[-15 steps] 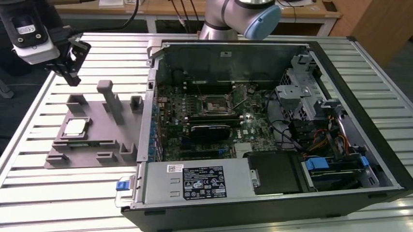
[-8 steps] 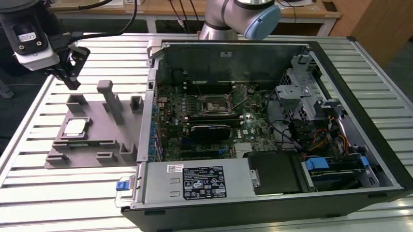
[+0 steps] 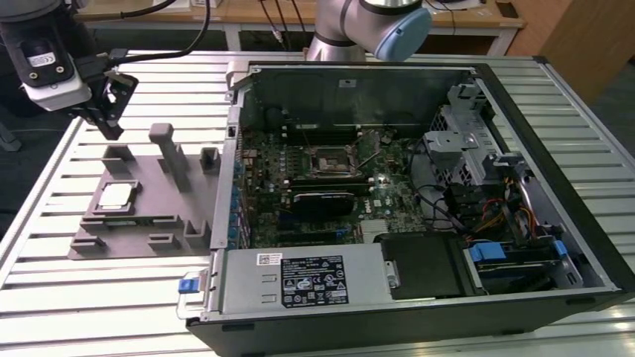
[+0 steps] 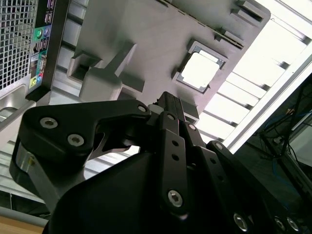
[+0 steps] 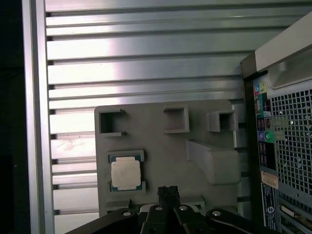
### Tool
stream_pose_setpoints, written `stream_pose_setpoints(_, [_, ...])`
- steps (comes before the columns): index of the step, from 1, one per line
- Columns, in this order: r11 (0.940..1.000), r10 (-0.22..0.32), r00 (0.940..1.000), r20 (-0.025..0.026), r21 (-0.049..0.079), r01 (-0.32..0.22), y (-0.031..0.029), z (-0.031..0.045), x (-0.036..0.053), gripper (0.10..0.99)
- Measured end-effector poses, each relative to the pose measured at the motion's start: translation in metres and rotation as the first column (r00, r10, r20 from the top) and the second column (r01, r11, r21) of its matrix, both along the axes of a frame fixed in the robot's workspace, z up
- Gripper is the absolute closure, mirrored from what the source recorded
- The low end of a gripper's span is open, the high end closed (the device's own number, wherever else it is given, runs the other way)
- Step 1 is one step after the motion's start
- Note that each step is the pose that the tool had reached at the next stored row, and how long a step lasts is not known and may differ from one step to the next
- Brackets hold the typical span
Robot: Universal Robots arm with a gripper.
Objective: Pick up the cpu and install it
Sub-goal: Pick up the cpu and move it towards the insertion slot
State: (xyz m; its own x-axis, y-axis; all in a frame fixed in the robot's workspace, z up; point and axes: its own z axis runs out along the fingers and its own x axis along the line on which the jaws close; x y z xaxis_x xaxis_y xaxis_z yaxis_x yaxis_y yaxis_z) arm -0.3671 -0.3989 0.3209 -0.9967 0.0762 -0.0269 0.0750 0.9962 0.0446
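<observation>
The cpu (image 3: 116,195), a small square chip with a silver top, lies flat in a recess of the grey plastic fixture (image 3: 151,184) on the exterior view's left. My gripper (image 3: 107,125) hangs above the fixture's far end, behind the cpu and apart from it, fingers shut with nothing between them. Both wrist views show the cpu (image 4: 201,70) (image 5: 126,174) in its recess, a short way beyond the shut fingertips (image 4: 169,105) (image 5: 168,191). Inside the open computer case, the motherboard's square socket (image 3: 328,162) sits near the middle.
The open computer case (image 3: 555,149) lies on its side on the slatted metal table (image 3: 119,297), right beside the fixture; its rear ports (image 5: 261,126) (image 4: 39,39) face the fixture. Upright grey posts (image 3: 166,152) rise from the fixture between cpu and case.
</observation>
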Motion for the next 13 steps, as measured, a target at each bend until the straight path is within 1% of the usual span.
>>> stream_pose_setpoints(13, [1.0,0.0,1.0,-0.0002,0.0,0.0,0.0,-0.0063,-0.0053,0.98])
